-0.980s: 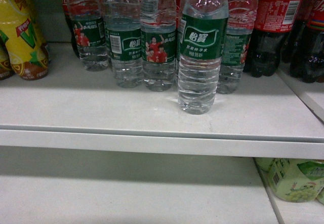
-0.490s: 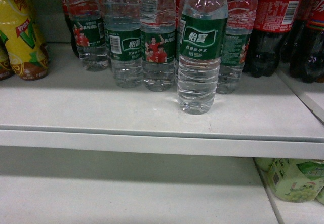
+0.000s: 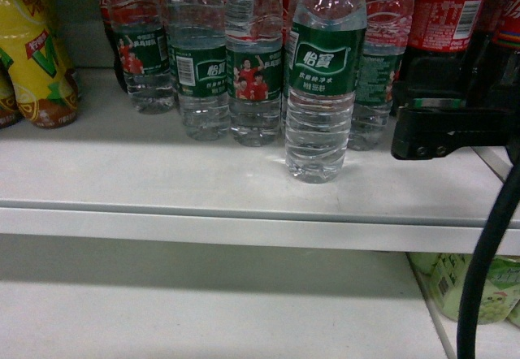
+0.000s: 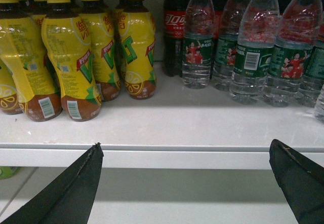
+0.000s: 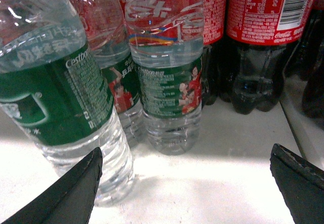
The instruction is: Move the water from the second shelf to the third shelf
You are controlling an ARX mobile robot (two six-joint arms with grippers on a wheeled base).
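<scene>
The water, a clear ribbed bottle with a dark green label, stands upright at the front of the upper white shelf, ahead of a row of like bottles. In the right wrist view this bottle fills the left side. My right gripper is open over the shelf, its left finger beside the bottle's base, nothing between the fingers. The right arm's black wrist block hangs right of the bottle. My left gripper is open and empty before the shelf's front edge.
Yellow tea bottles crowd the shelf's left end, and dark cola bottles stand at the back right. The lower shelf carries pale green bottles at its right. A black cable hangs down on the right.
My right arm has come into the head view from the right and now sits over the upper shelf beside the front water bottle. No bottle has moved.
</scene>
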